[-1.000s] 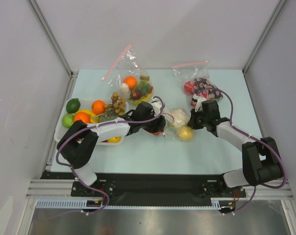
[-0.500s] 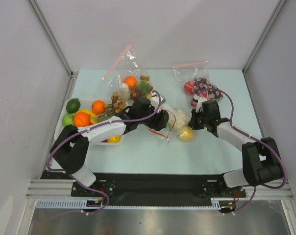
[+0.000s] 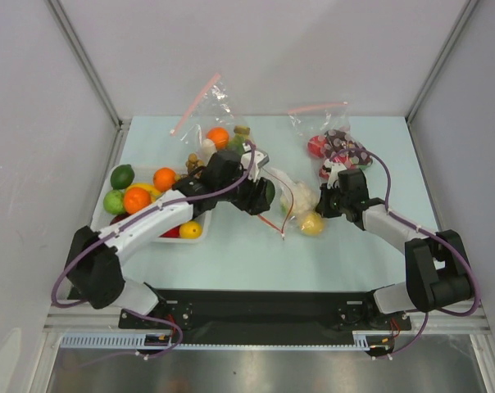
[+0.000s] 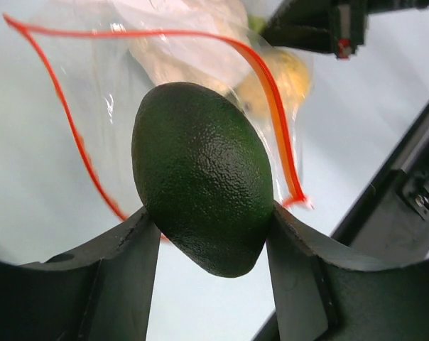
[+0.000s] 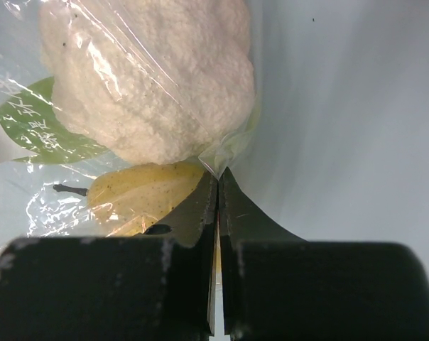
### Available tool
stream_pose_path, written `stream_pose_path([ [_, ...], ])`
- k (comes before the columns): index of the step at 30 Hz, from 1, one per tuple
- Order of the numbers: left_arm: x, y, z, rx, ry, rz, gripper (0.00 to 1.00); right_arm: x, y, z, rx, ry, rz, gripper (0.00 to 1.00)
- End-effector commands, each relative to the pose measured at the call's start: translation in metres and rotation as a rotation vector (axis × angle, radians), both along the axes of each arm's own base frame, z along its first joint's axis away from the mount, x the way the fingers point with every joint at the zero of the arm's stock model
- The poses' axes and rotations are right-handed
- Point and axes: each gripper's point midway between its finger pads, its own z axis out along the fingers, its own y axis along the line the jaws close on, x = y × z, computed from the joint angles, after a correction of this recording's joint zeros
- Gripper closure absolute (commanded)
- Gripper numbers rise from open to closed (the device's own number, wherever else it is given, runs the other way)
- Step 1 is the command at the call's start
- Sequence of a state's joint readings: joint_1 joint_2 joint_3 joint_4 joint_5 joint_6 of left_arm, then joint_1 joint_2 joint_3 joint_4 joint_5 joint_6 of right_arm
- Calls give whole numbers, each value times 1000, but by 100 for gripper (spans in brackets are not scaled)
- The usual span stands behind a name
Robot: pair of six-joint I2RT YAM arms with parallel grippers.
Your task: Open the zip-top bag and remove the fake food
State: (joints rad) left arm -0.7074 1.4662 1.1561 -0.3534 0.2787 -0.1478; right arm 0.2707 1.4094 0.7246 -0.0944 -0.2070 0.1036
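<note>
The zip-top bag (image 3: 297, 205) is laid on its side at the middle of the table (image 3: 354, 254), between the two arms, and its red-orange zip rim (image 4: 271, 106) is spread into a wide loop facing left, so the mouth is judged to be open. Two pieces of the fake food are seen inside through the plastic: a white cauliflower (image 5: 147, 78) and, just beside it, a yellow pear (image 5: 143, 202). A third piece, a dark green avocado (image 4: 200, 195), is clamped between the fingers of the left gripper (image 4: 211, 220) just outside the mouth, above the rim. The closed end of the bag is pinched flat by the right gripper (image 5: 218, 186), whose jaws are pressed together on a fold of plastic. That pinch is presumably kept so that the bag is anchored while pieces are drawn out. To the left, a tray (image 3: 97, 219) holding oranges (image 3: 137, 196) and limes (image 3: 122, 174) is placed, probably as the drop-off. Two pink-zip bags (image 3: 219, 106) of other toys are left at the back.
</note>
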Motion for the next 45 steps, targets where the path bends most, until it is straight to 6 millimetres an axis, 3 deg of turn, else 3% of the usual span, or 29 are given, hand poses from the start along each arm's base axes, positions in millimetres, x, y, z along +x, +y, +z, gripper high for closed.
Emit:
stream_pose_path([
  [1,-34,20,21,2,19,-58,66,4,-2,4,-5,-28,-2,100],
  [3,-47,34,24,18,39,-48,65,3,-2,4,-3,-29,0,100],
  [7,-65,66,63,-25,-7,22,65,4,0,3,6,-29,5,100],
  [9,-66,87,70,-13,-3,92,64,4,1,2,10,-27,7,100],
  [11,-57,110,85,-7,-40,189,63,4,3,2,18,-24,12,100],
  [15,-23,178,91,16,-39,471,62,5,4,4,26,-30,19,100],
  [18,-4,212,95,2,-52,619,60,5,3,5,24,-31,17,100],
  [23,24,257,79,38,-57,804,57,3,2,8,24,-43,16,100],
  [28,41,263,61,52,-9,832,54,3,3,9,29,-43,19,100],
  [33,41,290,51,48,-10,907,52,3,4,10,35,-46,24,100],
  [45,61,291,-2,67,122,895,45,2,7,15,49,-59,38,100],
])
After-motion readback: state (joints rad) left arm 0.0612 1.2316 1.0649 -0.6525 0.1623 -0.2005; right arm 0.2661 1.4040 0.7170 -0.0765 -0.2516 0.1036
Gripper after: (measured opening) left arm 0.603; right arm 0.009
